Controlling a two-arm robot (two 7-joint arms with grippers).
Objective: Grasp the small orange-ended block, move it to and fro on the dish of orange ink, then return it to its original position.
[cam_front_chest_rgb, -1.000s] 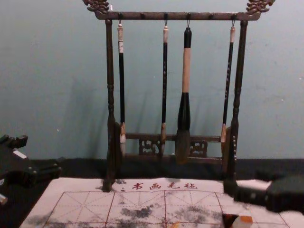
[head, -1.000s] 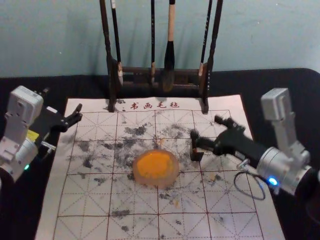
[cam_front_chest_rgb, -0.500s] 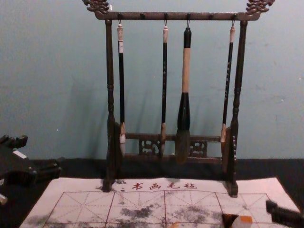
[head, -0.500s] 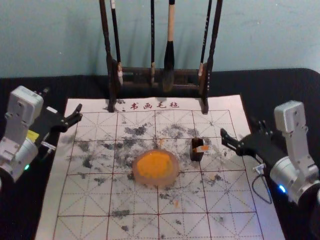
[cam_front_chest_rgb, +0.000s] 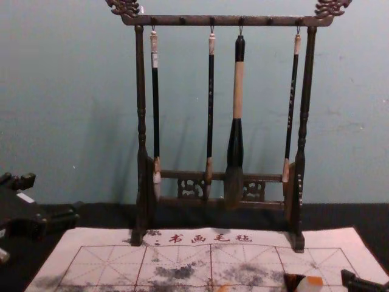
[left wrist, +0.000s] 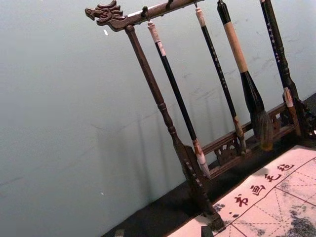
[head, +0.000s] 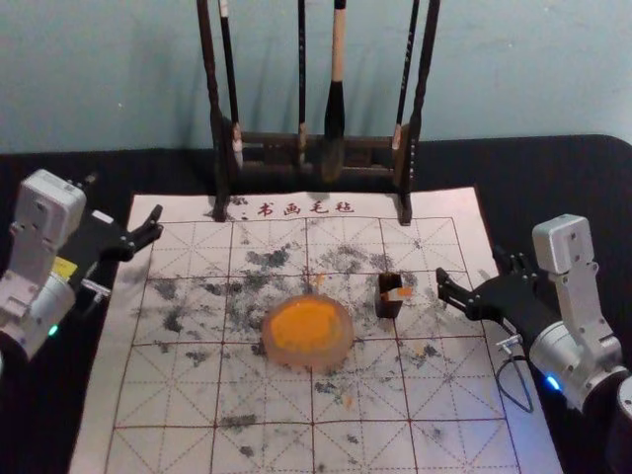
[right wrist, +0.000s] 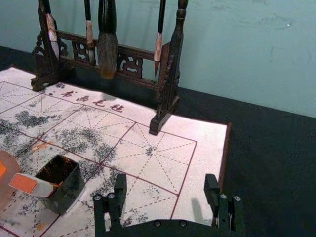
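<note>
Head view: dipping and return both look done, the orange-ended block [head: 399, 294] leaning in its dark holder [head: 390, 309] near the ink dish [head: 339, 347]. Right gripper [head: 470, 265], beyond, jaws wide, empty; left gripper [head: 124, 197] parked left, jaws wide.

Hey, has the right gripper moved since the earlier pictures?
Yes. In the head view, the right gripper has moved toward the robot's right, from right at the dark box to clear of it.
</note>
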